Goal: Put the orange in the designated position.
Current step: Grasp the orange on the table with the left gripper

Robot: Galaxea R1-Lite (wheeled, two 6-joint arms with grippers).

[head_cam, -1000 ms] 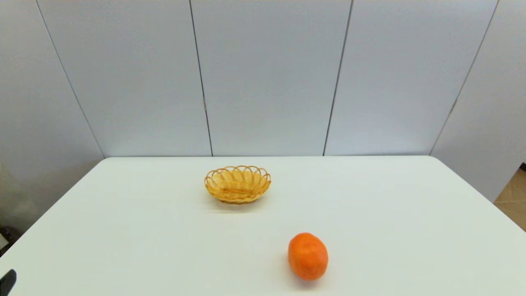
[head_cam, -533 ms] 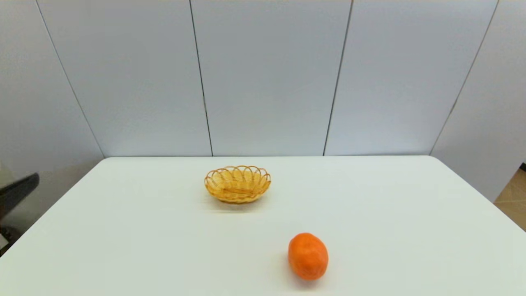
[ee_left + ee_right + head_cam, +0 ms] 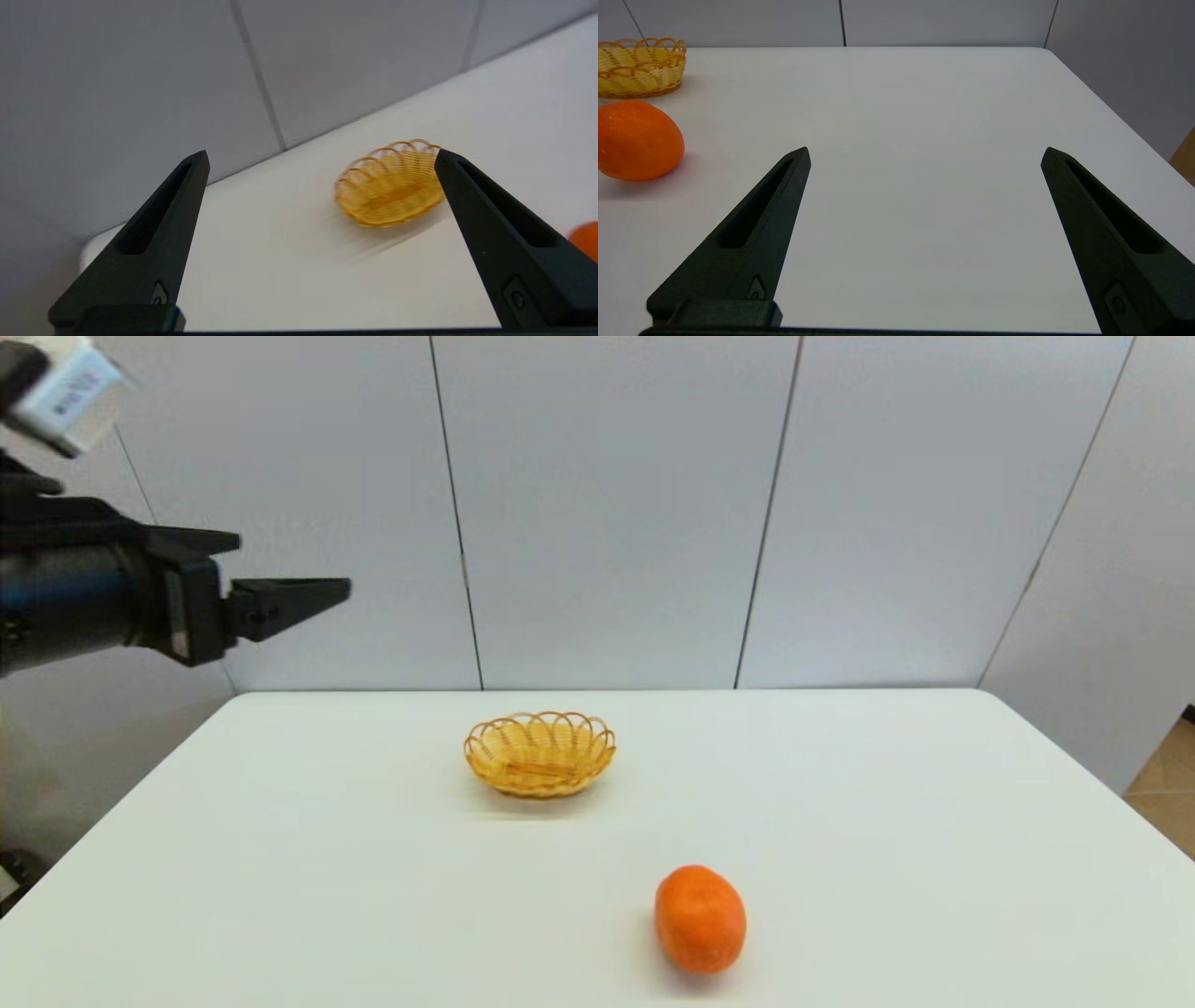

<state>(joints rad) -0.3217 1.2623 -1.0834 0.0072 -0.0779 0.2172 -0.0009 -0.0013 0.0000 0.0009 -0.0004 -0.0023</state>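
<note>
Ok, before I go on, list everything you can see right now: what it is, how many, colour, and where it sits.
orange: one, bright orange, lying on the table near the front, right of centre, apart from the basket.
basket: one, yellow-tan wicker, upright near the middle of the table, farther back and to the left of the orange; nothing shows inside it.
table: one, white, carrying both things.
wall panels: several, pale grey, behind the table.
left gripper: one, black, raised high in the air over the table's left edge, jaws open, holding nothing.
right gripper: one, black, low over the right side of the table, jaws open, holding nothing; outside the head view.
</note>
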